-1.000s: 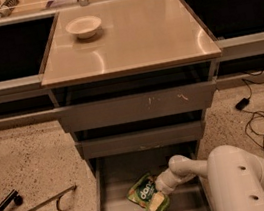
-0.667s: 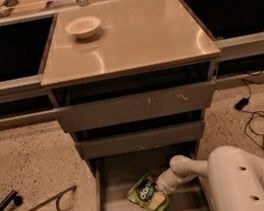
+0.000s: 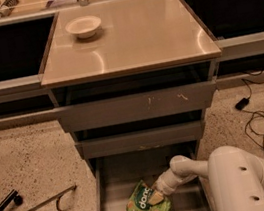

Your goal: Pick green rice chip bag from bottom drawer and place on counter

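Observation:
The green rice chip bag (image 3: 142, 203) lies on the grey floor of the open bottom drawer (image 3: 116, 181), in its middle front part. My white arm reaches in from the lower right. My gripper (image 3: 158, 196) is down on the bag's right side, touching it. The bag rests on the drawer floor. The glossy beige-grey counter (image 3: 130, 36) is the cabinet top above.
A white bowl (image 3: 83, 26) stands at the counter's back left. Two upper grey drawers (image 3: 137, 107) sit slightly pulled out above the bottom one. A black cable (image 3: 256, 121) lies on the speckled floor at right, a metal rod (image 3: 38, 208) at left.

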Available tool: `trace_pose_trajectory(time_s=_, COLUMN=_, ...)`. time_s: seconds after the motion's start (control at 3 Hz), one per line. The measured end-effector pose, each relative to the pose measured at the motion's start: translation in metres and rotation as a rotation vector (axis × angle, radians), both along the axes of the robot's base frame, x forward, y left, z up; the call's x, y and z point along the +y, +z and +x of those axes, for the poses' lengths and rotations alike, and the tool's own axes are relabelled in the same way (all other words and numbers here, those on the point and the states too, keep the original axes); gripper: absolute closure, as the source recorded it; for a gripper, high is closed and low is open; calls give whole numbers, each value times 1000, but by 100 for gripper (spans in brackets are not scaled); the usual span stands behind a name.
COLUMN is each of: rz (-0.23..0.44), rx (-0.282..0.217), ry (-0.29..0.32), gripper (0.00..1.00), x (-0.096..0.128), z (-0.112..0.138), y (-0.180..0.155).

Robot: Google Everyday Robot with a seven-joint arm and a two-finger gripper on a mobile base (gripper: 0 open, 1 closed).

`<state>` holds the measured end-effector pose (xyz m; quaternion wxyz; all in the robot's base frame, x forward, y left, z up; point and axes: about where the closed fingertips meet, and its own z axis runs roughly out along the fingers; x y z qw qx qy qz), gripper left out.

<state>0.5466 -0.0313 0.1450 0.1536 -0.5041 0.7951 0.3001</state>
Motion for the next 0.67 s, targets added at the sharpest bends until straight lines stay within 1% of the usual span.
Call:
trace_pose_trajectory(time_s=0.33, rz=57, rx=-25, ry=-20, gripper=89, x=-7, z=4, y=51)
trace_pose_trajectory(time_s=0.67, rz=87, rx=-62, ry=-23, gripper=100, x=-6, z=4, y=133)
